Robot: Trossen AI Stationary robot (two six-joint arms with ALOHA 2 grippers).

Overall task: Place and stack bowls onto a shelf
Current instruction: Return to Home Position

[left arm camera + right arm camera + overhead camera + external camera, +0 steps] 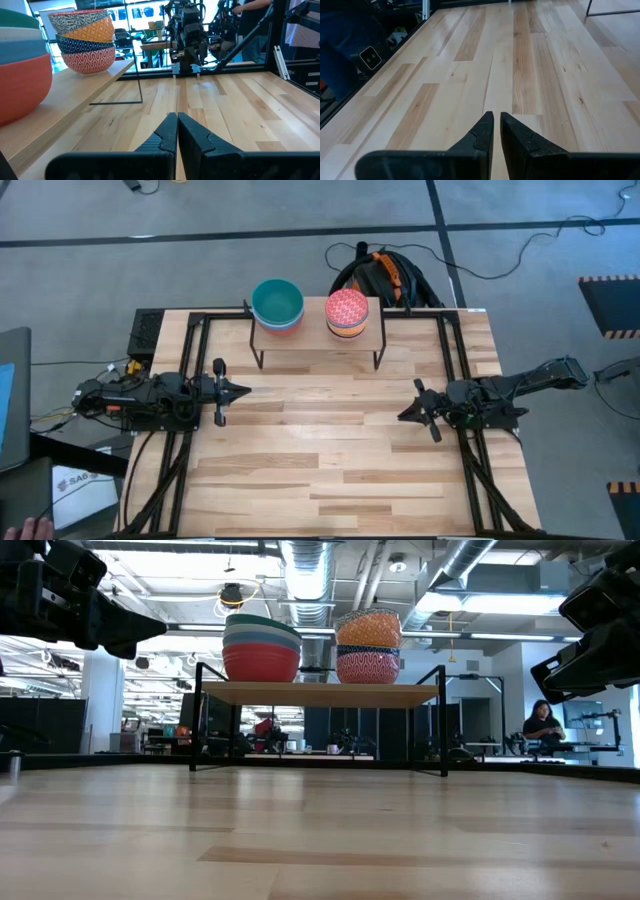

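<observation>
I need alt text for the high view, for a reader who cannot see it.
Two stacks of bowls, the green-topped stack and the red-patterned stack, stand side by side on a shelf on a wooden table. The left gripper, shut, and right gripper, slightly open, are empty at either side.

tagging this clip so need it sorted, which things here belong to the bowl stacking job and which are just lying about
Job: shelf; plain bowl stack and patterned bowl stack on it; left gripper, shut, and right gripper, slightly open, both empty, apart from the shelf.

Lying about: orange-black bundle on the floor behind the table; person in the room beyond.
</observation>
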